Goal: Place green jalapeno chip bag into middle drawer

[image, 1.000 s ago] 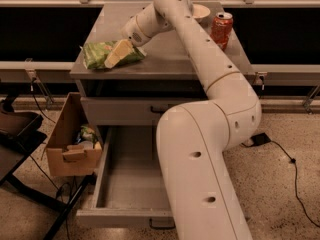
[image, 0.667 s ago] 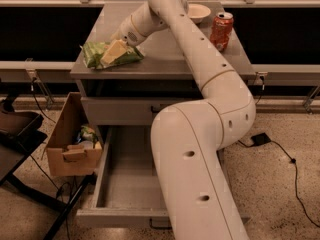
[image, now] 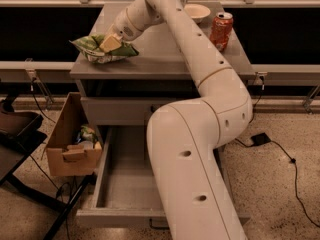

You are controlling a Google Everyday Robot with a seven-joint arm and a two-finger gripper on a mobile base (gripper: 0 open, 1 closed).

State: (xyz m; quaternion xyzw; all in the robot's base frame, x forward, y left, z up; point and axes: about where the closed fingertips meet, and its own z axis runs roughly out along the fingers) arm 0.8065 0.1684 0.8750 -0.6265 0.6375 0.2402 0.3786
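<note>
The green jalapeno chip bag [image: 95, 48] is crinkled light-green foil and lies at the front left corner of the grey cabinet top [image: 165, 59]. My gripper [image: 111, 44] is on the bag's right half, with its yellowish fingers [image: 110, 43] pressed around the bag. The middle drawer [image: 125, 179] is pulled out below, a deep grey tray, and my white arm hides its right part.
An orange soda can [image: 221, 30] and a white bowl [image: 196, 11] stand at the back right of the cabinet top. A cardboard box [image: 70, 144] with packets sits left of the drawer. A black cable [image: 280, 149] lies on the floor at right.
My gripper and the bag have shifted left and slightly up. The view has not changed.
</note>
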